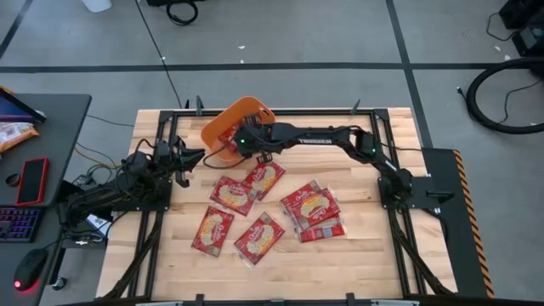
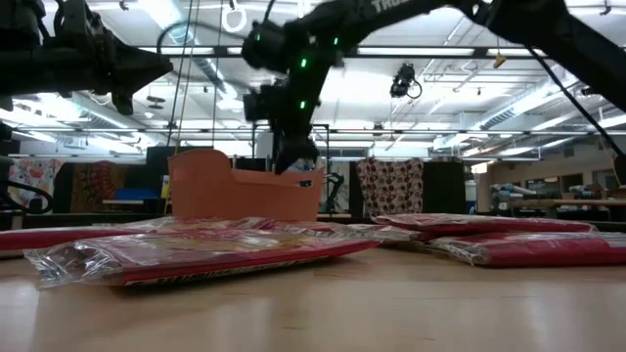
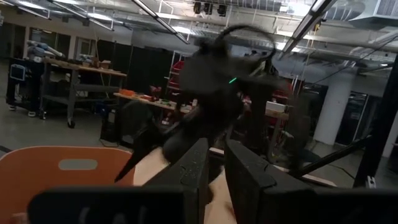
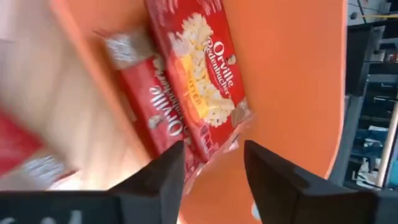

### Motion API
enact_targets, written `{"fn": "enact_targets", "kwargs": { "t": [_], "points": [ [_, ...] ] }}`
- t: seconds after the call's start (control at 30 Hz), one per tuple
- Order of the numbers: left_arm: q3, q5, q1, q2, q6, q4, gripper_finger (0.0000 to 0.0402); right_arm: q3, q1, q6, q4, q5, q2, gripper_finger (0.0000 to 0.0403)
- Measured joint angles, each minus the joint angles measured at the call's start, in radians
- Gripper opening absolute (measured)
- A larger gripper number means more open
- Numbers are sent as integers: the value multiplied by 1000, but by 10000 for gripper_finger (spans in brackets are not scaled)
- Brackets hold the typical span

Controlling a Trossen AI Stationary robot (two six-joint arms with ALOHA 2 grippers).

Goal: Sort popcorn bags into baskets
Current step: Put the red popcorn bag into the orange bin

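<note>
The orange basket stands at the table's far edge, left of centre, and rises behind the packets in the low view. My right gripper reaches over its rim, open, pointing down inside. Two red popcorn bags lie flat on the basket floor, one partly over the other. Several more bags lie flat on the wood. My left gripper hovers left of the basket, open by a narrow gap.
Bags spread over the table's middle and near half. A black frame rail borders the table. A dark side desk at the left carries a red phone, a keyboard and a mouse.
</note>
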Motion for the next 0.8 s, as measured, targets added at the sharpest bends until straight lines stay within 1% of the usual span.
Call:
{"fn": "enact_targets", "kwargs": {
  "t": [0.07, 0.17, 0.27, 0.47, 0.63, 0.8],
  "points": [
    [0, 0, 0, 0, 0, 0, 57, 1, 27, 36, -46, -36, -32, 185],
    [0, 0, 0, 0, 0, 0, 57, 3, 71, 93, -121, -128, -60, 187],
    [0, 2, 0, 0, -2, 0, 57, -4, 116, 135, -194, -159, -59, 184],
    [0, 69, 0, 0, -44, 2, 57, -111, 212, 168, -179, -156, -57, 175],
    [0, 71, 0, 0, -48, 7, 57, -209, 267, 215, -117, -149, -58, 171],
    [0, 71, 0, 0, -49, 8, 57, -318, 312, 247, -14, -34, -58, 171]
  ]
}}
